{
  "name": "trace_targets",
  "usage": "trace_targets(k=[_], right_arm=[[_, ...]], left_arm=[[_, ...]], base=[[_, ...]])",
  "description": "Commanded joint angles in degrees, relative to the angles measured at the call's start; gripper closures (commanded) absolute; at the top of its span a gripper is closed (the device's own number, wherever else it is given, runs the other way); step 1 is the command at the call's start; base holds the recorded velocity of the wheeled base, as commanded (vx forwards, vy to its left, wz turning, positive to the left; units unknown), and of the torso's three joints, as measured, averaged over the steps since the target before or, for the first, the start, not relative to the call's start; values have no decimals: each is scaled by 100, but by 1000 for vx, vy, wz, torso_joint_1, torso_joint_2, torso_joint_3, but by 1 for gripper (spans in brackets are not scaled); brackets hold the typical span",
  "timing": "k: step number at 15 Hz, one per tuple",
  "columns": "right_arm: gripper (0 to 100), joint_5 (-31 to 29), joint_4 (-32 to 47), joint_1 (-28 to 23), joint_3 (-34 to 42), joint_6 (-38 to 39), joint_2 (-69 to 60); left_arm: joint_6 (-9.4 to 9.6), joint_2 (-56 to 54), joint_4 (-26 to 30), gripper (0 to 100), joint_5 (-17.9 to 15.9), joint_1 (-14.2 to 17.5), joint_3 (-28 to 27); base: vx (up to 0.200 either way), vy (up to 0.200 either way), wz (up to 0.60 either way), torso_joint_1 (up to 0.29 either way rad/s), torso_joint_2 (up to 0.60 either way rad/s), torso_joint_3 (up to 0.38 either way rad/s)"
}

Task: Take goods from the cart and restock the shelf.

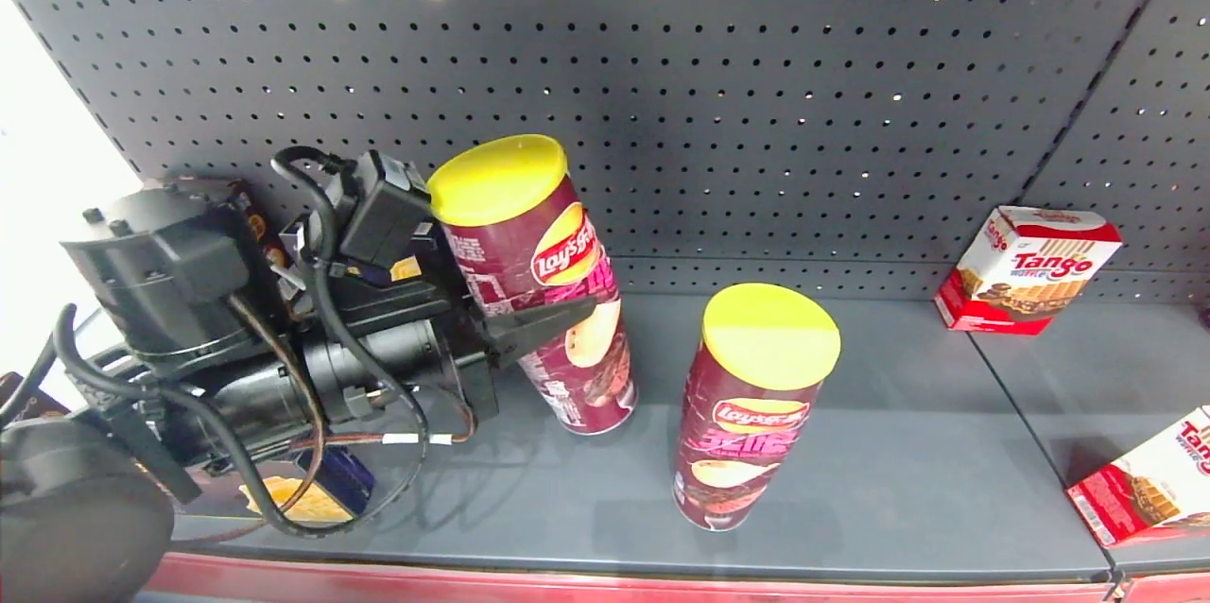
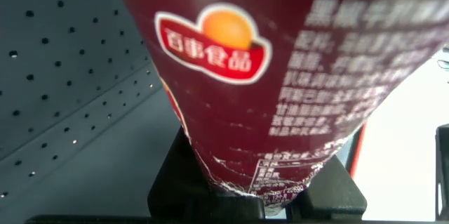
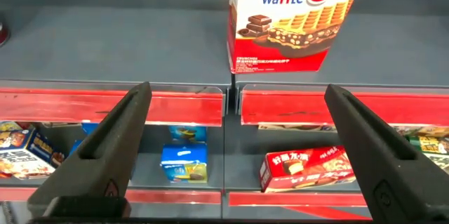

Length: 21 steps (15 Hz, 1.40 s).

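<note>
1. The held chip can (image 1: pixel 558 253), maroon with a yellow lid, is at the left of the shelf (image 1: pixel 898 452). It is tilted, with its lid leaning left and its base down at the shelf floor.
2. The left gripper (image 1: pixel 544 305) is clamped across the can's middle. One black finger lies over the front of the can, and the other is behind it.
3. In the left wrist view the can's label is close to the lens, with the pegboard back panel (image 2: pixel 56 76) beside it.
4. A second chip can (image 1: pixel 756 404) stands free on the shelf to the right of the held one. It is nearer the front edge and apart from the held can.
5. A tilted wafer box (image 1: pixel 1026 272) sits at the back right, and another wafer box (image 1: pixel 1149 480) lies near the front right edge.
6. The right gripper (image 3: pixel 236 90) has its fingers spread wide and holds nothing. It is in front of a red shelf edge strip (image 3: pixel 175 104).
7. A wafer box stands on the level beyond the strip. I cannot tell which of the two boxes it is.
8. On the lower level are a blue packet (image 3: pixel 186 162) and a red carton (image 3: pixel 305 169).
</note>
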Motion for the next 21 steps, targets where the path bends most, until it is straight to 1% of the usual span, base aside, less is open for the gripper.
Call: trace_targets(k=[1,2,3,4,5,6,7,8,10,11,13,15,16,21], right_arm=[[0,1,-2,0,0,-1,2],[0,-8,-2,0,0,-1,2],[0,1,-2,0,0,-1,2],[0,1,-2,0,0,-1,2],[0,-8,-2,0,0,-1,2],[0,1,-2,0,0,-1,2],[0,1,-2,9,0,-1,2],[0,1,-2,0,0,-1,2],[0,1,-2,0,0,-1,2],[0,1,-2,0,0,-1,2],[0,1,-2,0,0,-1,2],[0,1,-2,0,0,-1,2],[0,1,-2,0,0,-1,2],[0,1,-2,0,0,-1,2]], left_arm=[[14,210,763,100,-11,-20,-743],[14,218,1053,100,-20,-29,-936],[32,262,2099,100,-125,-143,-1587],[190,324,2591,100,-134,-222,-1930],[436,491,2731,100,-134,-240,-2097],[674,640,2696,100,-20,-266,-2123],[1201,913,2353,100,648,-257,-2158],[1271,1009,2204,100,806,-257,-2167],[1289,1282,1993,100,683,-257,-2246],[1254,1449,1888,100,534,-248,-2404],[1236,1642,1993,100,252,-196,-2773],[1236,1756,2011,100,59,-196,-2940],[1245,1879,2011,100,-108,-196,-3063],[1306,2275,2002,100,-117,-108,-3380]], base=[[0,0,0,0,0,0],[0,0,0,0,0,0],[0,0,0,0,0,0],[0,0,0,0,0,0],[0,0,0,0,0,0],[0,0,0,0,0,0],[0,0,0,0,0,0],[0,0,0,0,0,0],[0,0,0,0,0,0],[0,0,0,0,0,0],[0,0,0,0,0,0],[0,0,0,0,0,0],[0,0,0,0,0,0],[0,0,0,0,0,0]])
